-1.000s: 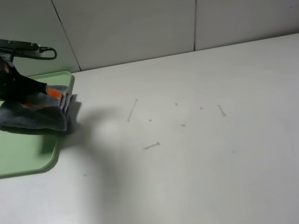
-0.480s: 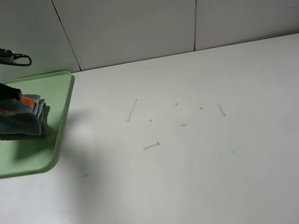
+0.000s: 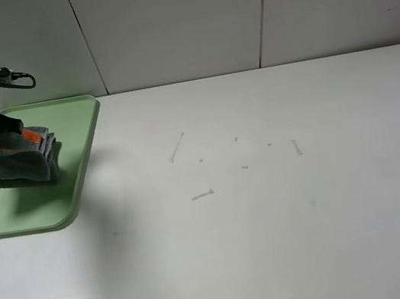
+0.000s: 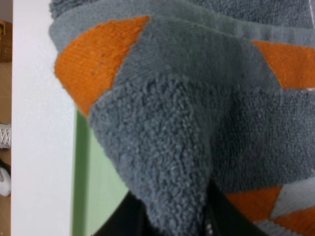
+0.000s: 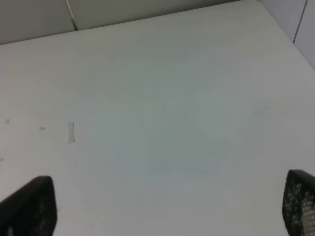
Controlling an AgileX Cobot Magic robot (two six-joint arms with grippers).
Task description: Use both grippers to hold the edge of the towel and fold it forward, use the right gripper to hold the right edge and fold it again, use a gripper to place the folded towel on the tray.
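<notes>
Towel [image 3: 7,156]: folded into a thick dark grey bundle with the orange stripe showing on top; it sits over the tray at about 9 o'clock in the high view, at the far left edge of the scene.
Tray [image 3: 75,187]: pale green, low rim, on the tabletop [image 3: 272,206] at the left; the bundle covers its upper middle part, whether resting on it or just above I cannot tell.
Left gripper [image 4: 172,216]: fingers drawn narrow, pinching a thick fold of the towel's terry; the wrist view shows cloth bulging out between the black tips.
Right gripper [image 5: 162,201]: fingers spread wide with nothing between them, over bare tabletop, well apart from the towel; not seen in the high view.
Handling: soft, limp and light, with a grippy pile; the layers will likely sag and splay if held by one ply alone. Best held, as I judge it, across all layers near the folded edge.
Orientation: long axis of the bundle runs roughly 9 to 3 o'clock in the high view; the stacked layer edges face 3 o'clock, and the orange end lies toward 2 o'clock.
Stage: placing looks nearly done; release over the tray is what remains.
Risk: the pile may snag on a finger and drag the top layer open on letting go.
</notes>
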